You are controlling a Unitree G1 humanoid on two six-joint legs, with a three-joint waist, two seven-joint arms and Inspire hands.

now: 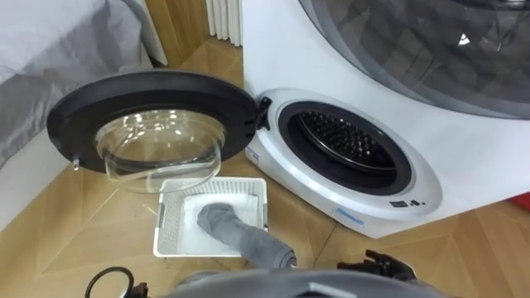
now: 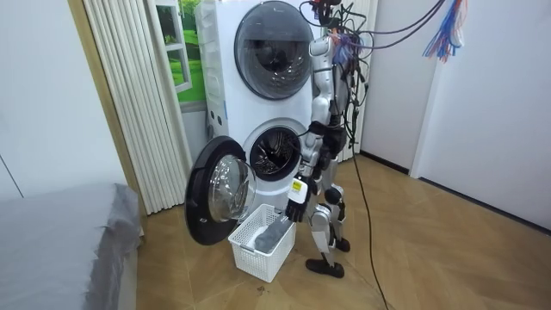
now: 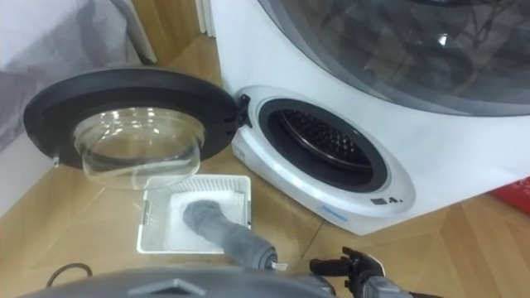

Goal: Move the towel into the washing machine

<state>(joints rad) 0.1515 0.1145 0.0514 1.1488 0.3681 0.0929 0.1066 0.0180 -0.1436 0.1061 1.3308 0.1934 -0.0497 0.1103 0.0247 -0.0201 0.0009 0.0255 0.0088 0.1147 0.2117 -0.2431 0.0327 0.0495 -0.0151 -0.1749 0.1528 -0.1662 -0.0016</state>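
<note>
Room view: the robot stands on the wooden floor before a stacked washing machine. Its left hand hangs low at the near corner of a white basket. The grey towel lies in that basket, with one end rising over the rim toward the robot's middle; the hand does not grip it. Beyond this hand and to its left, the round door stands wide open, its glass bowl overhanging the basket's far rim. Beyond and to its right, the drum opening gapes. The right hand shows dark at the eye views' lower right, apart from the towel, its state unreadable. A bed under a grey cover stands well to the left of both hands, with a white pleated curtain behind it.
</note>
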